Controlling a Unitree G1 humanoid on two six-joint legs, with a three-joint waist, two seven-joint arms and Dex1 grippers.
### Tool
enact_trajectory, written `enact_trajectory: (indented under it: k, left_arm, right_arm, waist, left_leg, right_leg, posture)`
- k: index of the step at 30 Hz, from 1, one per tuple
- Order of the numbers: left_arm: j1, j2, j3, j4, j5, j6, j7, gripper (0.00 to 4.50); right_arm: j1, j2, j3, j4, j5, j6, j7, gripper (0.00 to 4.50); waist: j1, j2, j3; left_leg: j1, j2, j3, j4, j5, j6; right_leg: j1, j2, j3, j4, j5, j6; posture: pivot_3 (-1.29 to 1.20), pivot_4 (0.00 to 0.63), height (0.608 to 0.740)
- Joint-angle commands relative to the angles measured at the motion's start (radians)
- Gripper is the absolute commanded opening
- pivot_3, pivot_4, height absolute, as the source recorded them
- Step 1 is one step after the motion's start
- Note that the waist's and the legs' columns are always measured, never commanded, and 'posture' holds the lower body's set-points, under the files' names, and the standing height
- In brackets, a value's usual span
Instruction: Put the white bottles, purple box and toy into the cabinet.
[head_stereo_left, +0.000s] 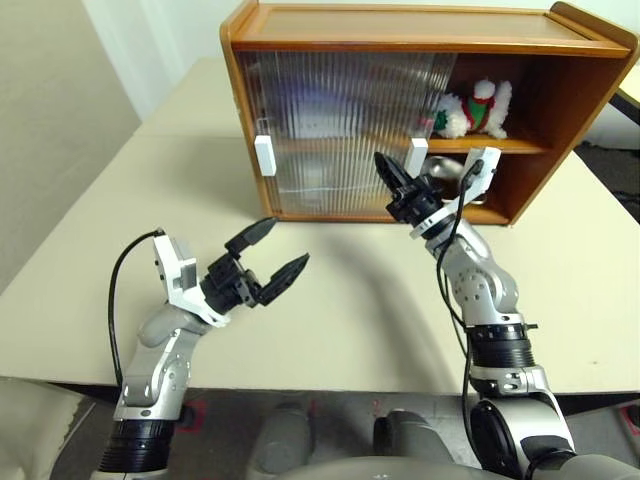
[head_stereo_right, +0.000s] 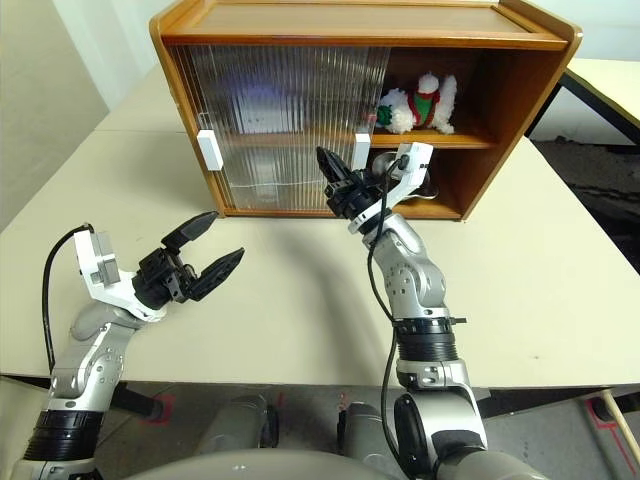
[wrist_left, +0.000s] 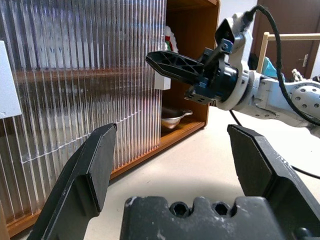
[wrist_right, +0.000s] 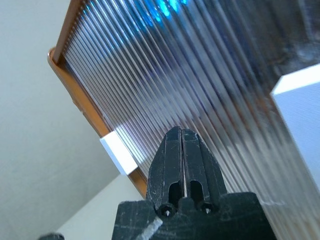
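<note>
Right gripper (head_stereo_left: 385, 163) raised, fingers pressed together, tip near the cabinet (head_stereo_left: 400, 40) door's white handle (head_stereo_left: 417, 155), left gripper (head_stereo_left: 277, 250) spread wide, empty, low over the table (head_stereo_left: 350, 300).

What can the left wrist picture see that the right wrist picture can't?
The left wrist view takes in the cabinet's open side, with the toy on the upper shelf and a steel bowl below it. It also shows the open left tool and the shut right tool side-on. The right wrist view looks up along the right tool's closed fingers and catches the far white handle. Both show the cabinet's ribbed sliding door.
</note>
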Motion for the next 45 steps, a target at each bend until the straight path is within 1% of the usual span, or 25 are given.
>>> enact_trajectory:
  k: [1, 6, 10, 16, 28, 33, 45]
  left_arm:
    - [-0.004, -0.003, -0.008, 0.015, 0.018, -0.006, -0.002, 4.50]
    - [-0.006, 0.001, -0.009, 0.022, 0.023, -0.007, -0.011, 4.50]
    - [-0.010, -0.001, -0.009, 0.028, 0.025, -0.009, -0.014, 4.50]
    - [-0.016, -0.004, -0.009, 0.035, 0.023, -0.012, -0.019, 4.50]
    - [-0.027, -0.008, -0.011, 0.047, 0.023, -0.013, -0.030, 4.50]
    - [-0.030, -0.011, -0.015, 0.050, 0.024, -0.012, -0.030, 4.50]
    - [-0.035, -0.010, -0.017, 0.053, 0.022, 0.000, -0.037, 4.50]
  right_arm:
    - [-0.034, 0.015, -0.072, 0.030, 0.022, 0.013, -0.097, 0.03]
    - [-0.062, 0.027, -0.130, 0.033, 0.049, 0.034, -0.171, 0.03]
    - [-0.039, 0.032, -0.162, 0.001, 0.060, 0.035, -0.227, 0.03]
    - [-0.005, 0.010, -0.178, -0.041, 0.040, 0.013, -0.264, 0.03]
    - [0.017, -0.052, -0.217, -0.044, -0.006, -0.050, -0.292, 0.03]
    - [0.029, -0.065, -0.244, -0.035, 0.001, -0.059, -0.303, 0.03]
    - [0.007, -0.161, -0.330, 0.065, -0.008, -0.122, -0.281, 0.03]
  waist:
    - [0.000, 0.000, 0.000]
    - [-0.002, 0.000, 0.000]
    - [-0.001, 0.000, 0.000]
    - [0.003, -0.001, -0.001]
    - [-0.001, -0.001, -0.001]
    - [-0.002, -0.001, -0.001]
    - [-0.004, -0.001, -0.001]
  left_leg:
    - [0.000, 0.000, 0.000, 0.000, 0.000, -0.001]
    - [0.000, 0.000, 0.000, 0.000, 0.000, 0.000]
    - [0.000, 0.000, 0.000, 0.000, 0.000, 0.001]
    - [0.000, -0.001, 0.000, 0.001, 0.000, 0.000]
    - [0.000, -0.001, 0.001, 0.001, 0.001, 0.001]
    - [0.000, 0.000, 0.000, 0.001, 0.001, 0.001]
    - [0.000, 0.000, 0.001, 0.001, 0.001, 0.002]
  right_leg:
    - [0.000, 0.000, 0.000, 0.000, 0.000, 0.000]
    - [0.000, 0.000, 0.000, 0.001, 0.000, -0.001]
    - [0.000, 0.001, 0.000, 0.001, 0.000, -0.001]
    - [0.000, -0.001, 0.000, 0.000, 0.001, 0.000]
    - [0.001, 0.000, 0.000, 0.000, 0.001, 0.000]
    - [0.001, 0.000, 0.000, 0.000, 0.000, 0.000]
    - [0.001, 0.001, 0.001, 0.000, 0.000, 0.000]
  posture:
    - [0.25, 0.000, 0.740]
    - [0.24, 0.000, 0.740]
    - [0.24, 0.000, 0.740]
    - [0.24, 0.000, 0.740]
    - [0.23, 0.000, 0.740]
    - [0.23, 0.000, 0.740]
    - [0.21, 0.000, 0.740]
